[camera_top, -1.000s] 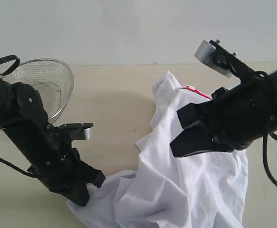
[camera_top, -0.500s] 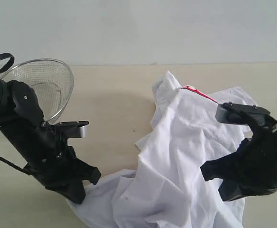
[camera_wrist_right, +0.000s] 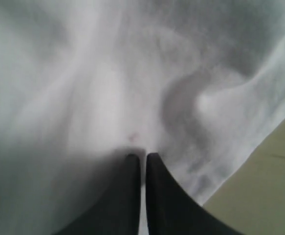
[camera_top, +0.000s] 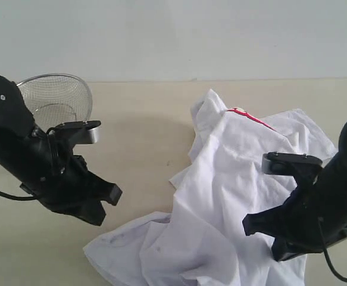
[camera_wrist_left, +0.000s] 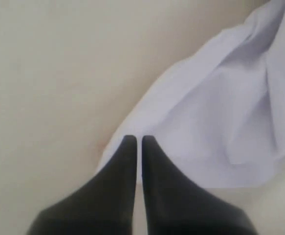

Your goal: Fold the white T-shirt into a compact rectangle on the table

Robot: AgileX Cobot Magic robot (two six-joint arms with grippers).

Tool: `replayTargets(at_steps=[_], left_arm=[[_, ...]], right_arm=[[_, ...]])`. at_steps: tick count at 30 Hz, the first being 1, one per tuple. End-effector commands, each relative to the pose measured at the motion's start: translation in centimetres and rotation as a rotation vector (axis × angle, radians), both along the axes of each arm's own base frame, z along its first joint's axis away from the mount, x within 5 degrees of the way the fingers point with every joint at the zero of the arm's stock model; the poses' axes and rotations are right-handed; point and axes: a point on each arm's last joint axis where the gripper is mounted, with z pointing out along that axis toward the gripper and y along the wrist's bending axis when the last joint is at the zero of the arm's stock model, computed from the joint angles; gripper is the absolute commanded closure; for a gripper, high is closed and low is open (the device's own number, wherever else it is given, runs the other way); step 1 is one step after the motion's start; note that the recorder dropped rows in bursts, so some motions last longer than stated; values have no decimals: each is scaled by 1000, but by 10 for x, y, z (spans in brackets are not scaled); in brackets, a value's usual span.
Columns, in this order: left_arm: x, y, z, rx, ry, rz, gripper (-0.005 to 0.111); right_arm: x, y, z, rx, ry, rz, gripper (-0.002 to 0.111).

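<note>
The white T-shirt lies crumpled on the table, with a strip of red lettering showing near its far edge. My left gripper is shut and hovers just up and left of the shirt's near-left corner. In the left wrist view its tips sit over that corner of the T-shirt with nothing between them. My right gripper is shut, low over the shirt's near-right part. In the right wrist view its tips are close to the rumpled T-shirt; no cloth shows between them.
A wire mesh basket stands at the far left of the table, just behind my left arm. Bare tabletop lies between the basket and the shirt. A pale wall runs along the back.
My right arm dropped from high over the shirt's middle to low over its near-right part. My left gripper rose and drew back to the left, off the shirt's corner.
</note>
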Motion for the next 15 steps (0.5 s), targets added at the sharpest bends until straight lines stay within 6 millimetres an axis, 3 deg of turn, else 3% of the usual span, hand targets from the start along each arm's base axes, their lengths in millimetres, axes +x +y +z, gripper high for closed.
replayTargets(at_steps=[1,8,15], left_arm=[[0,1,5,-5,-10,12,102],[-1,1,5,-5,-4,9,102],[-1,1,4,-4,-5,1,102]], right_arm=[[2,-4,-10,-31,16,3,108],[1,-10,-26,-113,73,7,108],[3,-23,-28,-162,80,-27,108]])
